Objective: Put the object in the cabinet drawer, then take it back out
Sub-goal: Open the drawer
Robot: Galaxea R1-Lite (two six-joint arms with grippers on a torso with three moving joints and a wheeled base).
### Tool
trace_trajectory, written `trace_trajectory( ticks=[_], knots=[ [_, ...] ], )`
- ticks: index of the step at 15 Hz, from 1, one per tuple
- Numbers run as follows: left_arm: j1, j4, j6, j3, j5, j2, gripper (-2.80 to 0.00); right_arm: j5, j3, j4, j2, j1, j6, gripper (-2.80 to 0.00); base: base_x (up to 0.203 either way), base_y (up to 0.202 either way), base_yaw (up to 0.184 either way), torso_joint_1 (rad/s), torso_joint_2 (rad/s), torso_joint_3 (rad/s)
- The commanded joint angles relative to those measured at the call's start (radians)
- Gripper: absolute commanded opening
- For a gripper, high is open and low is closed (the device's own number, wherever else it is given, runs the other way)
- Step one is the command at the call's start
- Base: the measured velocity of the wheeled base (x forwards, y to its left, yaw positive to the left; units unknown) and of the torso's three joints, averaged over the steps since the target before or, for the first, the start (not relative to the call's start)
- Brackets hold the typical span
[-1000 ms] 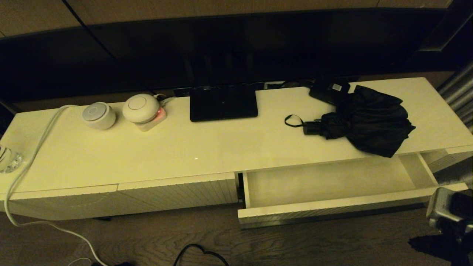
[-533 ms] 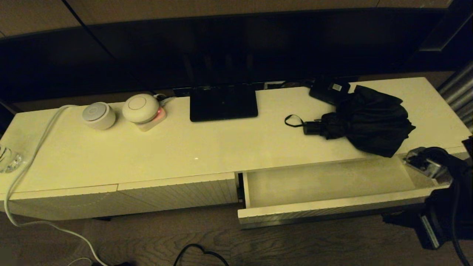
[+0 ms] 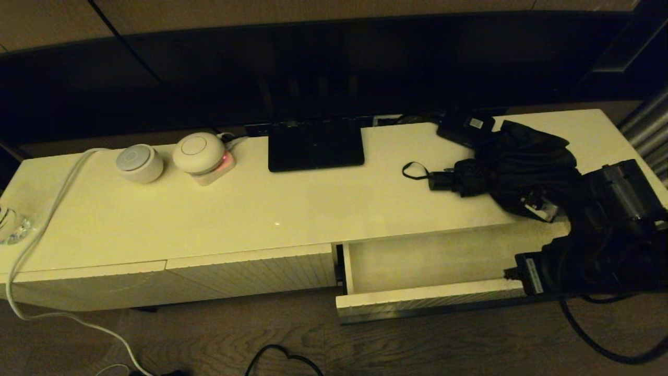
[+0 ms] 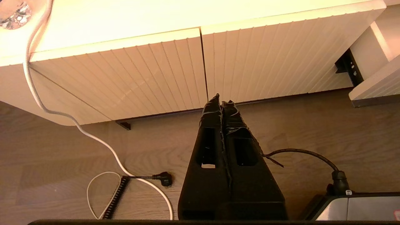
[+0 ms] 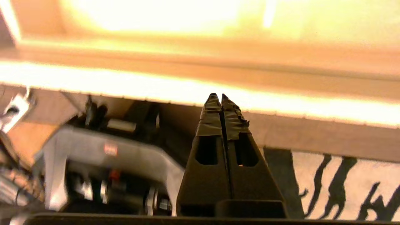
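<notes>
One umbrella (image 3: 522,169) lies on the cabinet top behind the one open drawer (image 3: 428,300). Right gripper (image 5: 217,97), fingers pressed together, empty, hovers at the drawer's front edge; left gripper (image 4: 221,100) likewise closed.

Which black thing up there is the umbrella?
Look along the long cream cabinet top to its right end, above the open drawer. The umbrella is the crumpled fabric bundle with a handle and loop, unlike the flat labelled box behind it.

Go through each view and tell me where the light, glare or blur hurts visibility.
Head view: dim warm light; the black umbrella merges with the dark right arm, and the drawer is partly covered. Left wrist view: sharp, evenly lit, left hand shut above the floor. Right wrist view: smeared, glare overexposes the upper part; right hand shut.
</notes>
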Motion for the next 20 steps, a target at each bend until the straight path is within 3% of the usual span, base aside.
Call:
trace_trajectory(
  ticks=[1,7,10,14,17,20],
  knots=[
    [0.0,0.0,0.0,0.003,0.0,0.0,-2.8,-0.008,-0.003,-0.006,0.065,0.0,0.002,-2.8,0.0,0.0,0.0,0.0,0.0,0.0],
    [0.0,0.0,0.0,0.003,0.0,0.0,-2.8,-0.063,-0.023,-0.082,0.141,-0.028,0.002,-2.8,0.0,0.0,0.0,0.0,0.0,0.0],
    [0.0,0.0,0.001,0.003,0.0,0.0,-2.8,-0.066,0.003,-0.185,0.158,-0.05,-0.011,-2.8,0.0,0.0,0.0,0.0,0.0,0.0],
    [0.0,0.0,-0.001,0.003,0.0,0.0,-2.8,-0.066,-0.013,-0.164,0.189,-0.051,-0.01,-2.8,0.0,0.0,0.0,0.0,0.0,0.0],
    [0.0,0.0,0.0,0.003,0.0,0.0,-2.8,-0.059,-0.016,-0.053,0.178,-0.048,-0.01,-2.8,0.0,0.0,0.0,0.0,0.0,0.0],
    [0.0,0.0,-0.001,0.003,0.0,0.0,-2.8,-0.057,0.003,-0.028,0.17,-0.041,-0.01,-2.8,0.0,0.0,0.0,0.0,0.0,0.0]
  ],
)
